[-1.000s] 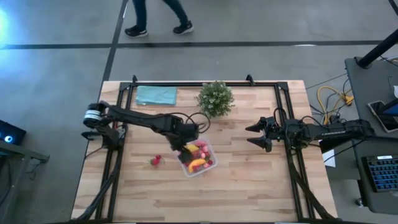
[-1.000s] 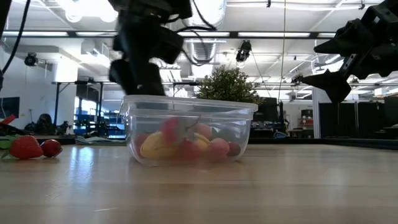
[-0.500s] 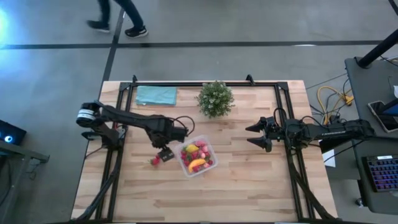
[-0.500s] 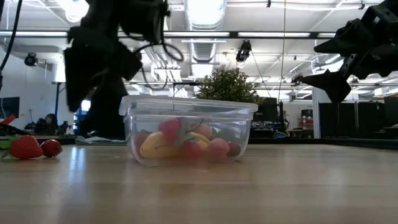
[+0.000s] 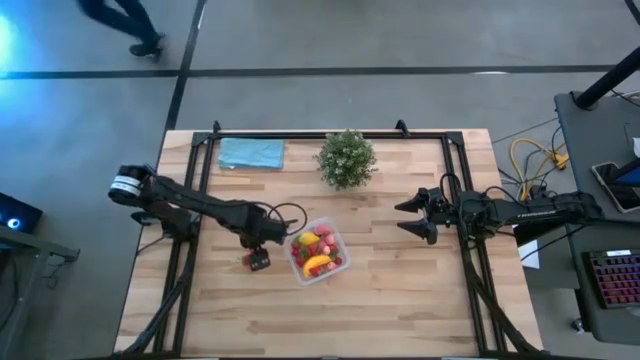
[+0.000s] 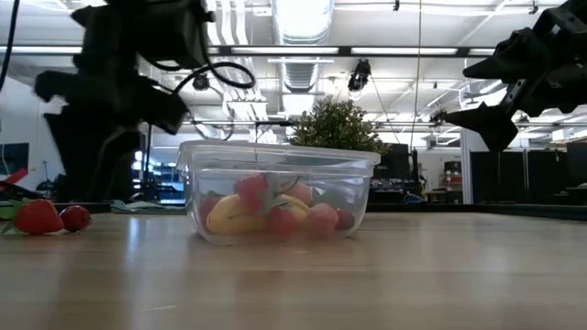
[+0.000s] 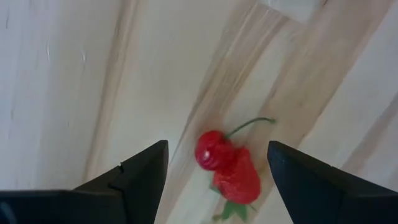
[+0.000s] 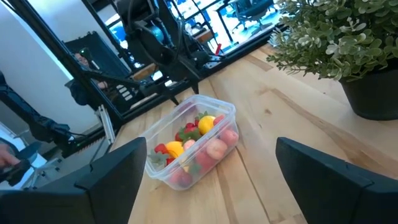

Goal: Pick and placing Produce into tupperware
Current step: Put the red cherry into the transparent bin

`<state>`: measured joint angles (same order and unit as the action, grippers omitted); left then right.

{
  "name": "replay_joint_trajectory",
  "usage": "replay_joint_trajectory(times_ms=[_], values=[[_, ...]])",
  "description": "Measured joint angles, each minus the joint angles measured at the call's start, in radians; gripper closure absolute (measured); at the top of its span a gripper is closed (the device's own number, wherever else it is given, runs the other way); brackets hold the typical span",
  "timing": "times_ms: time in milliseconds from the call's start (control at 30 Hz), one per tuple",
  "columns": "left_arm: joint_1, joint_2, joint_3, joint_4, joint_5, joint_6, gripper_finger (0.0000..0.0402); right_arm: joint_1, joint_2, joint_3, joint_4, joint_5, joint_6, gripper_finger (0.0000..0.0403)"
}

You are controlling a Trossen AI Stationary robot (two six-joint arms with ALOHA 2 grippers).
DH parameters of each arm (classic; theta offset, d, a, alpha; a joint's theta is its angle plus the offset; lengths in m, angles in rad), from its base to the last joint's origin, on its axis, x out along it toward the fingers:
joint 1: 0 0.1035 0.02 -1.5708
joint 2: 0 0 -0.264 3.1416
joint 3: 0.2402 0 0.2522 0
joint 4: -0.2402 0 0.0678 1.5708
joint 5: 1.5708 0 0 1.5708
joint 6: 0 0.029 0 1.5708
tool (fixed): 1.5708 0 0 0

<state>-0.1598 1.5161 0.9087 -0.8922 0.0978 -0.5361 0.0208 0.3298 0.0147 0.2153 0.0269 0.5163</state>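
Note:
The clear tupperware [image 5: 317, 252] stands mid-table on its flat base and holds several toy fruits: red and pink pieces and a yellow banana [image 6: 229, 214]. On the bare wood to its left lie a red strawberry [image 7: 239, 177] and a small red cherry [image 7: 211, 149] with a green stem. My left gripper [image 5: 259, 261] points down above these two pieces. It is open, one finger on either side of them, and touches neither. At the table's right side, my right gripper [image 5: 405, 218] waits level and open, holding nothing.
A bushy green potted plant [image 5: 346, 158] stands at the far middle, and a flat teal cloth [image 5: 251, 153] lies at the far left. Black frame rails [image 5: 190, 200] run along both sides. Bare wood lies near the front edge. A person [image 5: 120, 25] walks beyond the far edge.
My left gripper has moved from over the tupperware toward the table's left edge and down. It now hangs over the two red pieces on the wood. The tupperware and its fruits have stayed where they were.

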Motion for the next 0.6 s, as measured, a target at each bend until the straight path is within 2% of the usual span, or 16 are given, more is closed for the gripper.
replay_joint_trajectory(times_ms=[267,400,600], values=[[-0.087,-0.116,-0.114,0.071,-0.097,-0.076,0.0163,0.0,0.0,0.0,0.0,0.0,0.0,0.0055],[-0.105,-0.168,-0.147,0.129,-0.114,-0.087,0.0175,0.0,0.0,0.0,0.0,0.0,0.0,0.0053],[-0.104,-0.178,-0.185,0.13,-0.123,-0.087,0.0178,0.0,0.0,0.0,0.0,0.0,0.0,0.0057]])
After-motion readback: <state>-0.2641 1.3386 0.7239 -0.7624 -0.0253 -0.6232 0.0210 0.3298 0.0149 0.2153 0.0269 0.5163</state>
